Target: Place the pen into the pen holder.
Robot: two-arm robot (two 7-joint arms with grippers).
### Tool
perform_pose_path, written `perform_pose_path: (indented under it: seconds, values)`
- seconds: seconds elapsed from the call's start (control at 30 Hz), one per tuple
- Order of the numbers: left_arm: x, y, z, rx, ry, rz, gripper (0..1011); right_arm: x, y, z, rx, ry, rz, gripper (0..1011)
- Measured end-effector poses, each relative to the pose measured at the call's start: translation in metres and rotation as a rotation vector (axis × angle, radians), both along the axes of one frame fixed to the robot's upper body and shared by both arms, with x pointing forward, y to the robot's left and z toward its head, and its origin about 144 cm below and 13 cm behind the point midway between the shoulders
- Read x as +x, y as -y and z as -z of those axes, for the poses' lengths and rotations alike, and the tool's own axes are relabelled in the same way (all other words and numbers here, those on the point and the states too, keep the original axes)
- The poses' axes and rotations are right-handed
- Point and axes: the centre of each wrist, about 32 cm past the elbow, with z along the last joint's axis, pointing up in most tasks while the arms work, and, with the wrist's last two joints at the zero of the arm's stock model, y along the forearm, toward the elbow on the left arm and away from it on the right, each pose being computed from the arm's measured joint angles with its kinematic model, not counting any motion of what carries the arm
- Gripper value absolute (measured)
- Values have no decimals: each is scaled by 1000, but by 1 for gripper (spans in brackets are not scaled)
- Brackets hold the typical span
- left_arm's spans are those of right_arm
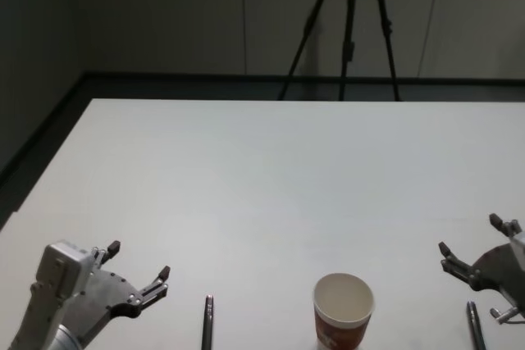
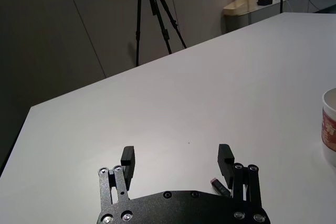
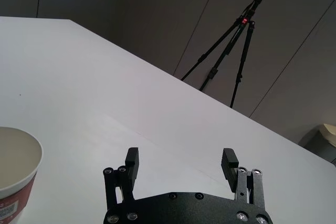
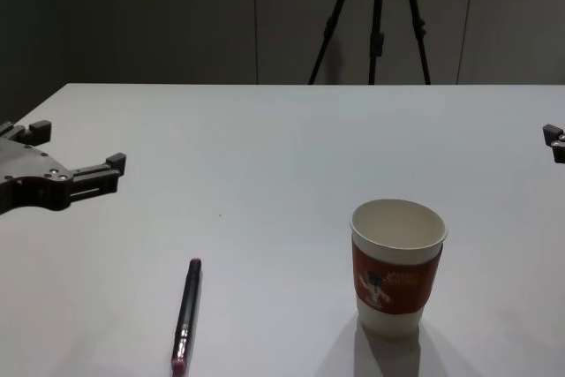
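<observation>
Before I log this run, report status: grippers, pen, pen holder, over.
Left gripper open, empty. Right gripper open, empty. Pen flat on table, left of upright pen holder; second pen near right gripper. Nothing blocking.

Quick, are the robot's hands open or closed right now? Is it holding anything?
Left gripper: open, holding nothing.
Right gripper: open, holding nothing.
</observation>
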Motion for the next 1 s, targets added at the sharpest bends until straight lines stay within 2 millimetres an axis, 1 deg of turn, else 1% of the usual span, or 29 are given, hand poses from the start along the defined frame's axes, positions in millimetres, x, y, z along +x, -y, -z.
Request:
perform_pose_path:
  seconds: [0.6,1.0]
  values:
    - [-19,-9,-3,-7,-25,-9,1001,0,0,0,0,0,0,1001]
    - [-23,-9,-7,-28,-61,10,1001,0,0,0,0,0,0,1001]
